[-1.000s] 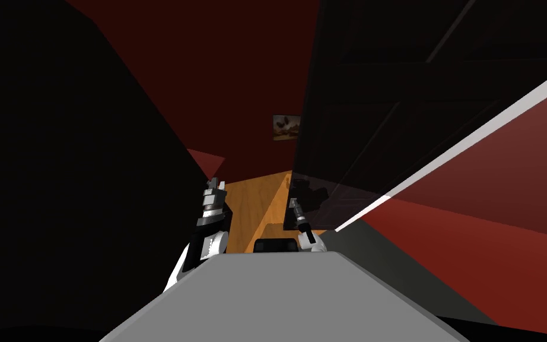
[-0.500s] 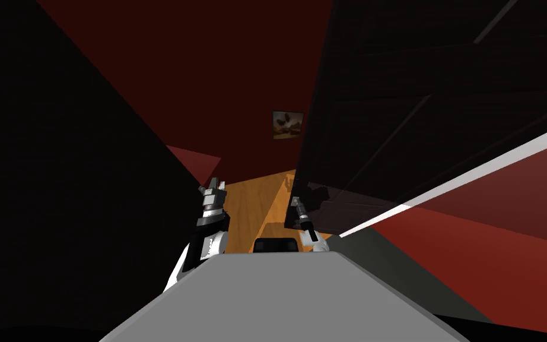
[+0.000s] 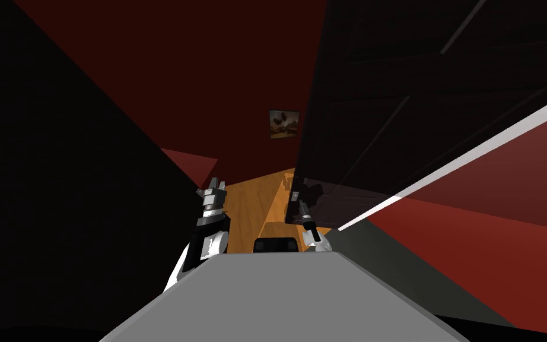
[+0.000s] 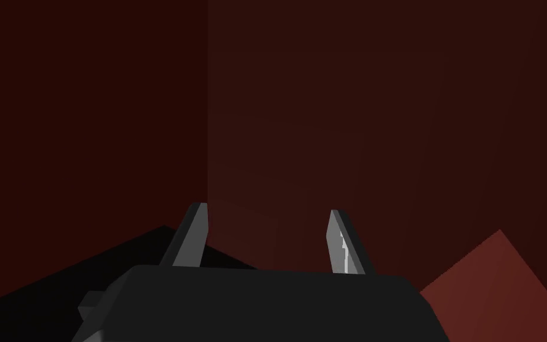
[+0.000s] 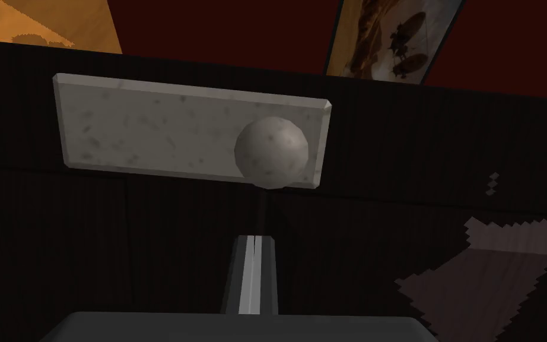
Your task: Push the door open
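A dark panelled door point(image 3: 397, 119) stands partly open on my right, its free edge near the middle of the head view. My right gripper point(image 3: 302, 205) is shut with nothing in it and points at the door's face near that edge. In the right wrist view its fingertips point(image 5: 256, 237) sit just short of the dark door point(image 5: 88, 237), a little below a round grey knob point(image 5: 271, 152) on a speckled grey plate point(image 5: 148, 130). My left gripper point(image 3: 213, 191) is raised beside the dark left wall; its fingers point(image 4: 192, 234) stand open and empty.
An orange wooden floor point(image 3: 248, 202) runs ahead through the gap between the left wall and the door. A small framed picture point(image 3: 283, 123) hangs on the dark red far wall. A white strip point(image 3: 474, 154) and red wall lie to my right.
The whole view has shifted as I moved. The right gripper has moved slightly right across the door's face, away from its free edge. The left arm holds its pose.
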Robot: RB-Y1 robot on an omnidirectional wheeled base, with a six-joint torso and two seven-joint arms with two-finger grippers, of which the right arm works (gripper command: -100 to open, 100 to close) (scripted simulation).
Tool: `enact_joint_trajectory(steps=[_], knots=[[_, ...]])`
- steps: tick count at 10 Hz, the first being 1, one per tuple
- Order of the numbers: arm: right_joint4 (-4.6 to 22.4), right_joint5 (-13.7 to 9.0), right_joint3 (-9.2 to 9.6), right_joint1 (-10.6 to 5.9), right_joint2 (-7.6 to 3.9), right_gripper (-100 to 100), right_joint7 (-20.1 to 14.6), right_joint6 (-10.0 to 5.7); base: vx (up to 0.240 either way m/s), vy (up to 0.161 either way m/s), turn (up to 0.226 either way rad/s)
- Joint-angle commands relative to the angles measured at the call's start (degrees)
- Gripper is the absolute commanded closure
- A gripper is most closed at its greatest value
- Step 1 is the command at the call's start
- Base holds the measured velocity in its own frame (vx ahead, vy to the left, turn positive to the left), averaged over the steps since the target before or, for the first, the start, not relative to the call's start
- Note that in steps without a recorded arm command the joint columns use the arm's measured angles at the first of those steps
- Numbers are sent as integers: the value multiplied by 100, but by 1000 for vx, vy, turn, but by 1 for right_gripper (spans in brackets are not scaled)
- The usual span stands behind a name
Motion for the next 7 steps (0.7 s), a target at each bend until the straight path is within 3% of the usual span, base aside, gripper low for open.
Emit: enact_joint_trajectory(steps=[1,4,5,7], knots=[[-41,-31,-22,19,44,-100,-6,34,-251,76,-78],[-103,-95,-68,41,238,-100,-18,92,-219,101,-69],[-97,-82,-58,46,192,-100,-17,80,-85,54,-19],[-77,-94,-80,59,108,-100,-11,34,130,-3,26]])
